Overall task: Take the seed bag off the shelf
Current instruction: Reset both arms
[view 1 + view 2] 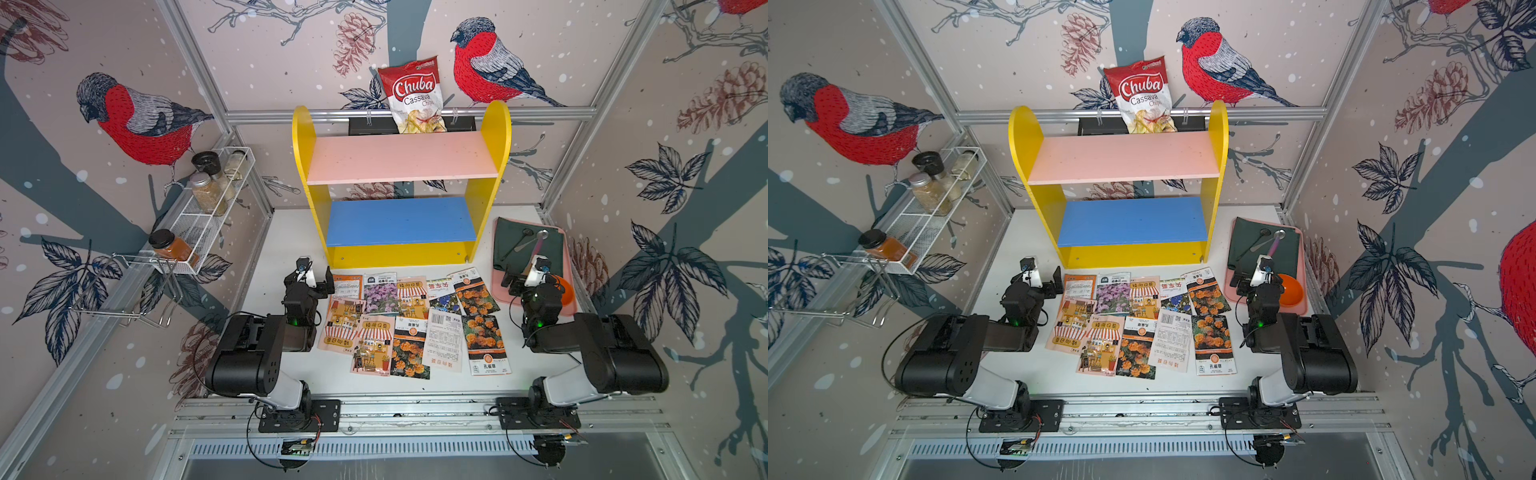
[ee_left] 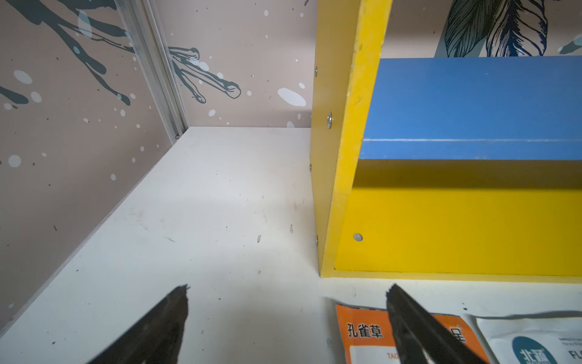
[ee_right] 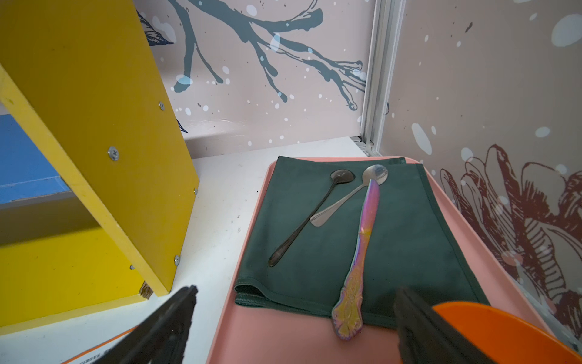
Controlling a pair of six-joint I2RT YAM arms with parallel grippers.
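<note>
Zero seed bags (image 1: pixel 411 328) on shelf (image 1: pixel 402 160), boards bare; all flat on bench (image 1: pixel 286 232), between left end effector (image 2: pixel 287 288) and right end effector (image 3: pixel 295 290); both spread wide, empty.

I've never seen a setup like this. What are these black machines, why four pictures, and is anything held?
They are two robot arms, each ending in a two-fingered gripper. Two pictures look down on everything; two come from cameras on the wrists. The left gripper and right gripper are both open, holding nothing. On the white table stands a yellow shelf with bare boards; seed packets lie before it, beside a pink tray with cutlery.
</note>
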